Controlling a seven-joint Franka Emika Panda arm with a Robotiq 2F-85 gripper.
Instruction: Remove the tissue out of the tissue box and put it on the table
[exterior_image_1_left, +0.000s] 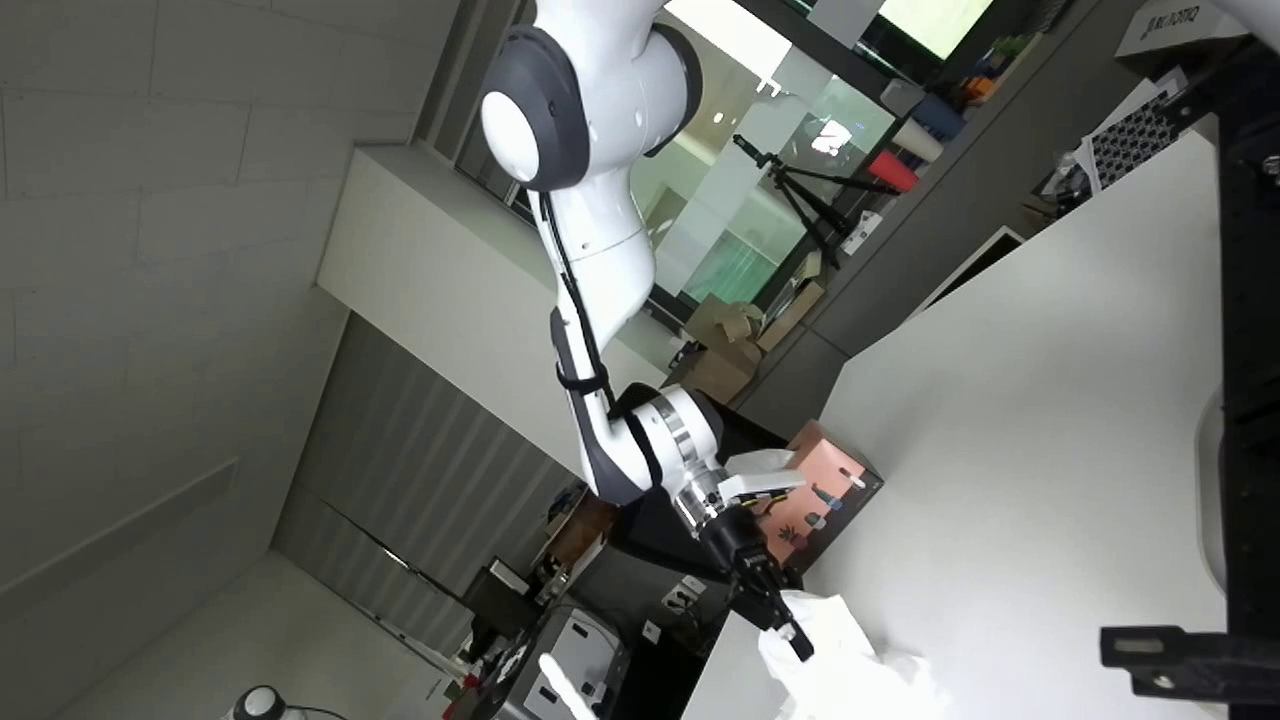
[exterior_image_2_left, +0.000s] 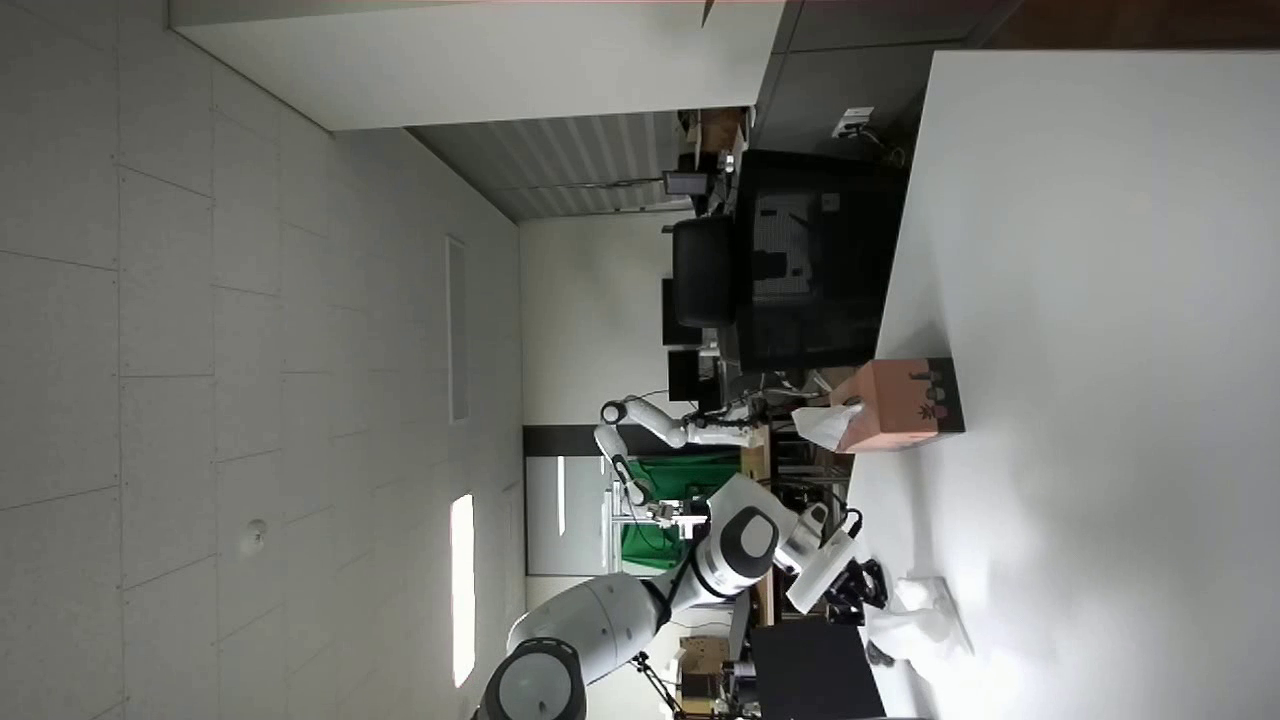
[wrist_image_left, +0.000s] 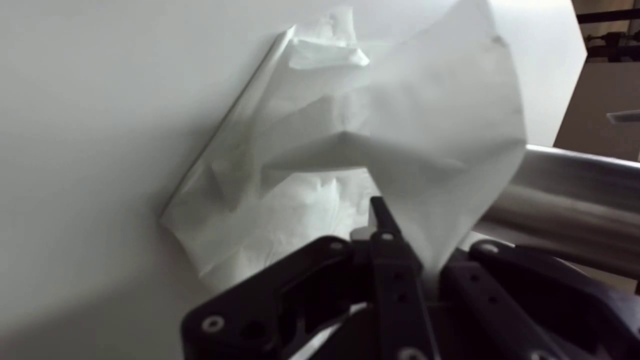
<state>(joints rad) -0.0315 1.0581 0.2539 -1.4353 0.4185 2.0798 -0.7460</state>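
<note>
White tissue (wrist_image_left: 345, 115) hangs pinched in the hand (wrist_image_left: 431, 264), its lower edge apparently touching the worktop (exterior_image_2_left: 1110, 300); the box (exterior_image_2_left: 903, 405) stands well apart.

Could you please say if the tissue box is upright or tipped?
Upright: the tissue box rests base-down on the table, a tissue poking from its top.

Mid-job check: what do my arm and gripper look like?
The arm is white with dark grey joint covers; a black cable runs along it, banded by a black strap. Past a silvery collar, the gripper is black, with jointed linkages, silvery screws and straight, narrow fingers. I can read no markings on either.
</note>
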